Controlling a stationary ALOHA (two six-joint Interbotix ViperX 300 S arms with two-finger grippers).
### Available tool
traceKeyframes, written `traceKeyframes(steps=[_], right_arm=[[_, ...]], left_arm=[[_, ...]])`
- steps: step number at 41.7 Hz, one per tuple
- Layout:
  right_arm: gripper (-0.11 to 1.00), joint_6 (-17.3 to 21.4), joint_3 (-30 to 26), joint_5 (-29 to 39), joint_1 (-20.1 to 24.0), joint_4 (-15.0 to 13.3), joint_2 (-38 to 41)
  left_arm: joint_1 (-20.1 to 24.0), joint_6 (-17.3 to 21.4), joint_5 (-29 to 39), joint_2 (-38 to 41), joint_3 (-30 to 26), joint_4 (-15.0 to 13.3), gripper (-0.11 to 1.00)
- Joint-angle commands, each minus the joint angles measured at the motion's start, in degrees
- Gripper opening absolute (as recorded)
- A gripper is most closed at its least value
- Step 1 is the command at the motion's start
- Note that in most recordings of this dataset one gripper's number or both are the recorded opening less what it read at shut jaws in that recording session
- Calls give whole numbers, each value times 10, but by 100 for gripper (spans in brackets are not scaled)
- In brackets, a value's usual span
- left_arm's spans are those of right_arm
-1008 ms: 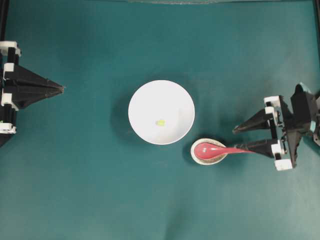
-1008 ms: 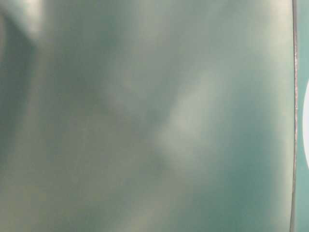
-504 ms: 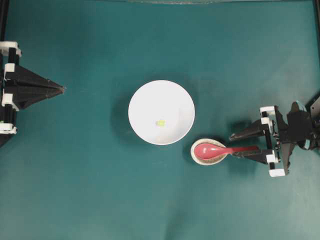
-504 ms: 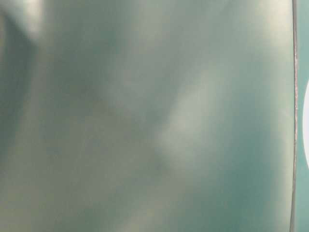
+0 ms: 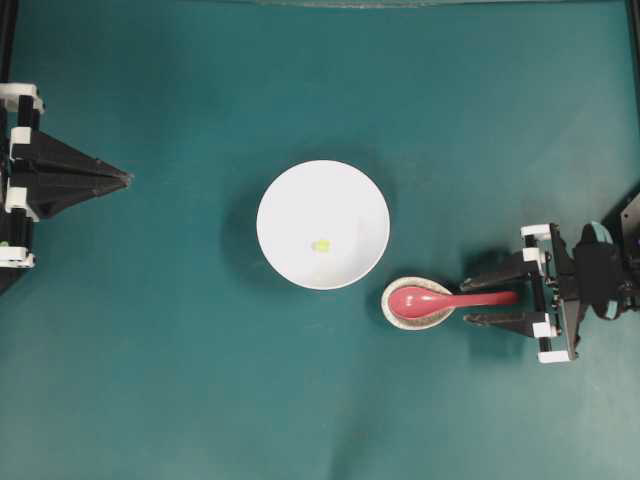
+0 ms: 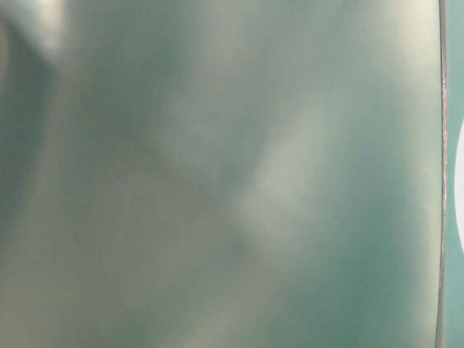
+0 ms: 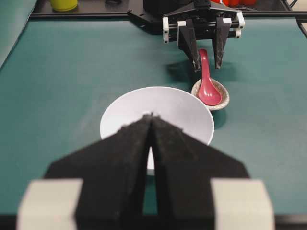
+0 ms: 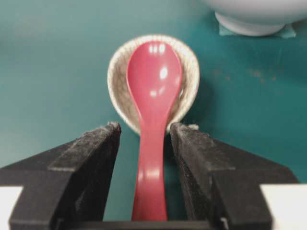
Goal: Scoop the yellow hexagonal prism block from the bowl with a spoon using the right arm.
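Note:
The white bowl point(image 5: 323, 225) stands mid-table with the tiny yellow hexagonal prism block point(image 5: 321, 244) lying inside it. To its lower right, the red-pink spoon point(image 5: 440, 299) rests with its scoop in a small speckled dish point(image 5: 417, 303) and its handle pointing right. My right gripper point(image 5: 468, 301) is open and straddles that handle. In the right wrist view the spoon point(image 8: 153, 81) runs between the right gripper's point(image 8: 145, 127) fingers with a gap on each side. My left gripper point(image 5: 128, 178) is shut and empty at the far left, pointing at the bowl point(image 7: 177, 105); its fingers hide the block in the left wrist view.
A green mat covers the table. In the left wrist view a black rail point(image 7: 96, 14) crosses behind the right arm, with a yellow cup point(image 7: 63, 5) and red items point(image 7: 235, 2) beyond it. The table-level view is a blur with a white sliver point(image 6: 460, 196) at its right edge.
The right gripper has come down, from having one finger over the handle to having a finger on each side of it. Its opening is unchanged. The left arm has not moved.

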Motion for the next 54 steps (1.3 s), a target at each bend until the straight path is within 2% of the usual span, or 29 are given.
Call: traceKeyframes(steps=[1,9,19,30,34,38,54], right_arm=[[52,-6,-4,6,2,2,-5],[52,-14,-3,7,3,2,-4],[46,-15,-4,7,2,4,-4],[45,-15,-5,7,3,22,-4],[37,-15,-5,7,3,22,-4],[23,-15,-4,7,3,21,-4],[22,-15,-3,7,3,20,-35]], left_arm=[[1,-1,-4,7,-10,2,0],[1,0,-4,11,-9,2,0],[1,0,-4,11,-9,2,0],[1,0,-4,11,-9,2,0],[1,0,-4,11,-9,2,0],[1,0,-4,11,-9,2,0],[1,0,-3,11,-9,2,0]])
